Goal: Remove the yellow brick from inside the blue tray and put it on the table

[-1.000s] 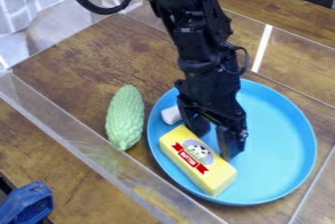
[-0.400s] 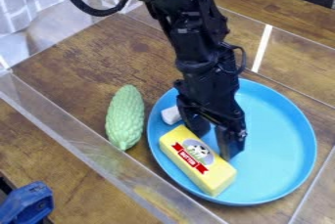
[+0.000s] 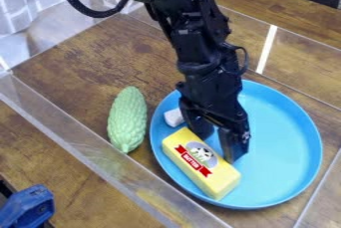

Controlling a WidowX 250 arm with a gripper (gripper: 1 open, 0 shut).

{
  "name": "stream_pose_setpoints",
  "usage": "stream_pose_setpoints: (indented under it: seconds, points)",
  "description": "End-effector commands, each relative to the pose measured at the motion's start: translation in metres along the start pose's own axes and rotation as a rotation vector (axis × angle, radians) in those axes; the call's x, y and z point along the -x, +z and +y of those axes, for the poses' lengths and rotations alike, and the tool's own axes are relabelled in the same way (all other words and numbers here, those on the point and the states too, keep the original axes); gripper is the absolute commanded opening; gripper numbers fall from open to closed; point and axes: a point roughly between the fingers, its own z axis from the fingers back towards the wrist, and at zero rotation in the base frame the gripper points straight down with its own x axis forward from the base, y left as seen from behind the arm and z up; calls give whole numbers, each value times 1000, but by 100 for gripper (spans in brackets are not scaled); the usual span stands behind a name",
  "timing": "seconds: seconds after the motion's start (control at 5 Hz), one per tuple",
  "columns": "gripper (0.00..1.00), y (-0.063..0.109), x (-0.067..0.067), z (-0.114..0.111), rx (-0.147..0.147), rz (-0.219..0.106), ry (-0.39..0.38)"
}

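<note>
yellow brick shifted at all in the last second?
No. The yellow brick lies in the same spot in the blue tray, with the same gap to the green vegetable. The open pincer is down beside its right-hand long side.

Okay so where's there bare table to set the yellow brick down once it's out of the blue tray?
Bare table lies left of the arm, behind the green vegetable, and behind the blue tray. The tray's left side is crowded: yellow brick, open gripper, small white piece, vegetable alongside.
</note>
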Motion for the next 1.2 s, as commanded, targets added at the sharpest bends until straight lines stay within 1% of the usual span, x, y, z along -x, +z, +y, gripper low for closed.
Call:
stream_pose_setpoints:
  seconds: [0.0,1.0]
  points:
    - [100,-5,8,3,2,9,-1]
    - [100,-6,7,-4,24,-2,6]
